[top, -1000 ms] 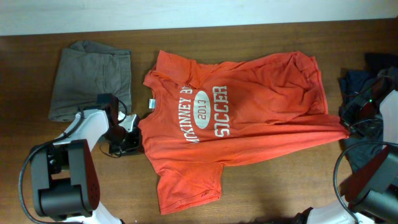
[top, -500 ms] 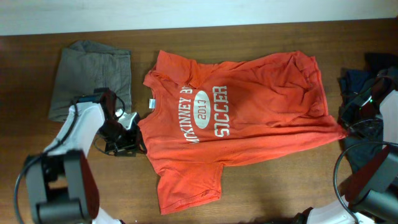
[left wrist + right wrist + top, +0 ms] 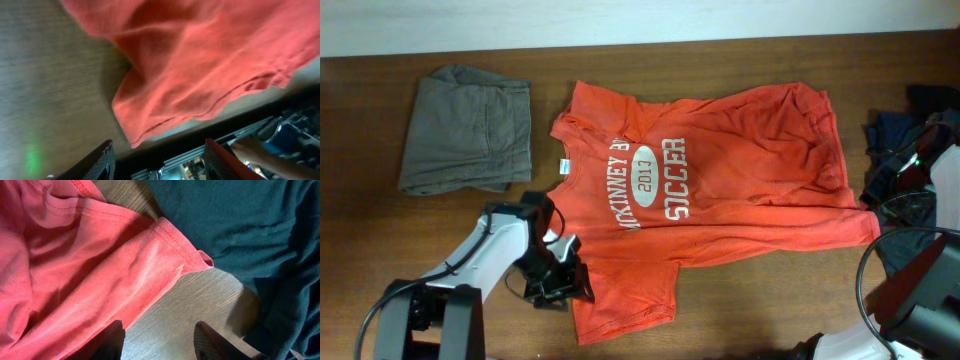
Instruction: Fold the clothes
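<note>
On the wooden table [image 3: 740, 300], overhead view: orange-red T-shirt [image 3: 720, 190] lies spread out flat at centre, white lettering up, collar toward the left. Grey-brown garment [image 3: 465, 130] sits folded at upper left, well apart from the shirt. Dark blue-grey garments [image 3: 895, 128] are heaped at the right edge, touching the shirt's bottom hem corner. Left gripper [image 3: 560, 285] is just beside the near sleeve, at its left edge. Left wrist view: both fingers [image 3: 102, 160] spread, nothing between them; the sleeve's hemmed edge lies on the wood just ahead of them. Right wrist view: right gripper [image 3: 160, 335] has its fingers [image 3: 207, 340] spread over bare wood, gripping nothing; the shirt's hem corner rests between them and the dark fabric.
</note>
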You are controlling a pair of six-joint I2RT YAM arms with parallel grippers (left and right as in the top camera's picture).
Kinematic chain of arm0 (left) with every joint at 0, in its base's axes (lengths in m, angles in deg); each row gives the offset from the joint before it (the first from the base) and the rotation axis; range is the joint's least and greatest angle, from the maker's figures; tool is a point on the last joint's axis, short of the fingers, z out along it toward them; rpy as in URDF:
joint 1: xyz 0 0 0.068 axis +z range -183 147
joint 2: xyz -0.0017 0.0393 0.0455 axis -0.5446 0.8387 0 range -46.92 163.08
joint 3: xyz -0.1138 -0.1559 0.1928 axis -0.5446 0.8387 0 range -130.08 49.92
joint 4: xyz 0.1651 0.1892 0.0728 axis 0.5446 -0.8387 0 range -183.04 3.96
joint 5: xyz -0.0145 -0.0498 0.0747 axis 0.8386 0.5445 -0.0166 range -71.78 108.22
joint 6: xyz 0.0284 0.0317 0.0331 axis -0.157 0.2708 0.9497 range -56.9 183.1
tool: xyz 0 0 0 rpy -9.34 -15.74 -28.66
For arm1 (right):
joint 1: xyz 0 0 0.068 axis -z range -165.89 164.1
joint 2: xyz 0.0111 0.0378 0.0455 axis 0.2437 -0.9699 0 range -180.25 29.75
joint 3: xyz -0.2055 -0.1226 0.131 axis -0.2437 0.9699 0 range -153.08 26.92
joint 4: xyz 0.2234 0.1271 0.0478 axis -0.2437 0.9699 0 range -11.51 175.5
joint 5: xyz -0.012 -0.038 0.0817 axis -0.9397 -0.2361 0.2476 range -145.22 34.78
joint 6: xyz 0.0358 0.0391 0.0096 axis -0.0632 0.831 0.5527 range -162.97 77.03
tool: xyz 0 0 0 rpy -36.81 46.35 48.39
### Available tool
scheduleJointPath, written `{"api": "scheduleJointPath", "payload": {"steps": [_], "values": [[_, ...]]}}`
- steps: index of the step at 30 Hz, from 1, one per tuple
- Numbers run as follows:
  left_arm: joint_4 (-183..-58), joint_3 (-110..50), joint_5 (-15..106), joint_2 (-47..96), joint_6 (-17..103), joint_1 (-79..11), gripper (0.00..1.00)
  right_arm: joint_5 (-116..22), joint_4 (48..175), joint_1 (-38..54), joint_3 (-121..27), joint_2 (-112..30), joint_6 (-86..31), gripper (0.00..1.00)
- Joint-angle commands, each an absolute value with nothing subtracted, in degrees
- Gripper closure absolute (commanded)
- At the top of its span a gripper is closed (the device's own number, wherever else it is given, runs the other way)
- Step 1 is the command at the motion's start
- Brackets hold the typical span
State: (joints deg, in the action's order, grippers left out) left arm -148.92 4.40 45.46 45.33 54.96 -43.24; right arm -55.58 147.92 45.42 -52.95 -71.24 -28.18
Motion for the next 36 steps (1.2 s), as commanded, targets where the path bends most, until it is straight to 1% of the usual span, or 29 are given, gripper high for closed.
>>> {"api": "scheduleJointPath", "payload": {"steps": [1,6,10,12,14,16,17,18,19,22,24,26,27,31,34,36], "values": [[-144.65,6.87,45.03,45.20,49.49,-43.72,0.43,-55.45,148.12,45.63,-53.11,-70.89,-28.18,0.50],[-134.51,7.53,40.63,45.20,42.91,-43.69,0.43,-55.45,148.16,45.63,-53.11,-70.89,-29.23,0.50],[-131.89,7.53,37.92,45.22,41.60,-43.72,0.43,-55.45,148.08,45.63,-53.11,-70.89,-29.23,0.50],[-131.82,7.53,36.28,45.20,41.62,-43.72,0.50,-55.45,147.97,45.63,-53.11,-70.89,-29.23,0.50],[-131.69,7.53,35.95,45.22,41.71,-43.76,0.59,-55.45,147.77,45.63,-53.11,-70.89,-29.23,0.50],[-131.69,7.57,35.85,45.22,41.97,-43.76,0.77,-55.45,147.71,45.63,-53.11,-70.89,-29.21,0.50],[-131.69,7.57,35.74,45.22,42.00,-43.76,0.83,-55.45,147.71,45.63,-53.11,-70.89,-29.21,0.50],[-131.67,7.57,35.74,45.20,42.13,-43.76,0.95,-55.45,147.71,45.63,-53.11,-70.89,-29.21,0.50],[-131.67,7.57,35.78,45.20,42.13,-43.76,0.99,-55.45,147.71,45.63,-53.11,-70.91,-29.21,0.50],[-132.70,7.25,37.94,44.48,42.13,-43.30,0.99,-55.03,147.77,45.63,-53.11,-70.89,-29.19,0.50],[-136.00,6.02,41.16,41.94,42.15,-41.86,1.00,-52.56,148.19,45.63,-53.11,-70.89,-29.23,0.49],[-138.29,4.82,40.59,37.26,42.43,-39.15,0.99,-52.21,148.56,45.66,-53.08,-70.89,-29.23,0.47],[-138.34,4.62,39.52,33.90,43.02,-36.98,0.99,-52.15,148.12,45.70,-52.74,-70.91,-29.21,0.43],[-138.38,4.65,35.10,24.83,43.02,-29.71,1.00,-51.67,145.89,45.70,-50.07,-70.91,-29.17,0.36],[-138.38,4.65,33.18,19.25,45.89,-24.79,0.99,-47.97,144.10,45.74,-45.68,-70.91,-29.23,0.36],[-138.38,4.65,33.13,18.47,46.76,-24.18,1.00,-47.08,144.34,45.68,-43.69,-70.91,-29.25,0.36]]}}
